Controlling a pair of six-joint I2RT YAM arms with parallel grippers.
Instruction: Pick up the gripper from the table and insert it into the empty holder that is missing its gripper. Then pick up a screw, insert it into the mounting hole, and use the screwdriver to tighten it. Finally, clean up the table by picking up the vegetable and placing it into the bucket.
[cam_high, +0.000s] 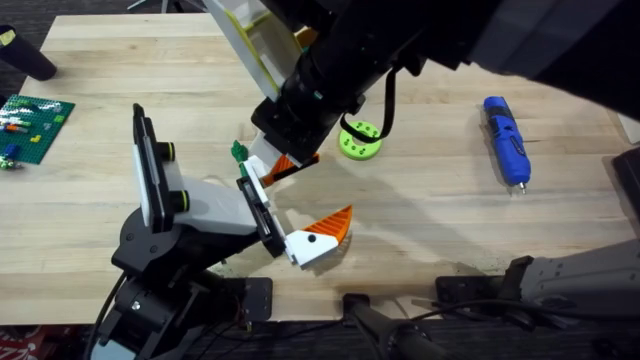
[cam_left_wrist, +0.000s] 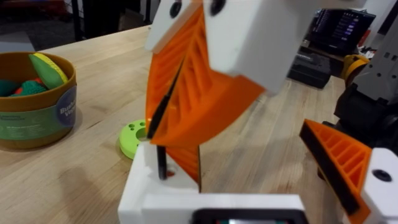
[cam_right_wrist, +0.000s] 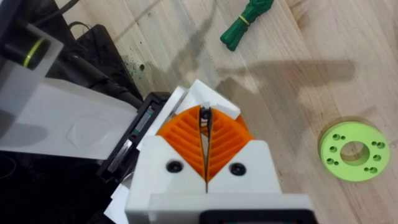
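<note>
My right gripper (cam_right_wrist: 204, 118), white with orange ribbed pads, is shut on a small dark screw. It holds the screw at the mounting hole in the white base of an orange gripper finger on the holder (cam_high: 205, 205), the white block with black plates and green-ringed knobs at the end of the left arm. The twin finger (cam_high: 325, 235) sits mounted on the holder's other side, a wide gap away, so my left gripper (cam_high: 300, 205) stands open. The blue screwdriver (cam_high: 505, 138) lies at the table's right. A green vegetable (cam_right_wrist: 249, 18) lies close by on the wood. The tan bucket (cam_left_wrist: 37, 118) holds toy vegetables.
A lime-green disc with holes (cam_high: 360, 140) lies just right of the right gripper. A green brick plate (cam_high: 35, 120) and a black object (cam_high: 25, 55) sit at the far left. The right arm crosses the upper middle, large and dark.
</note>
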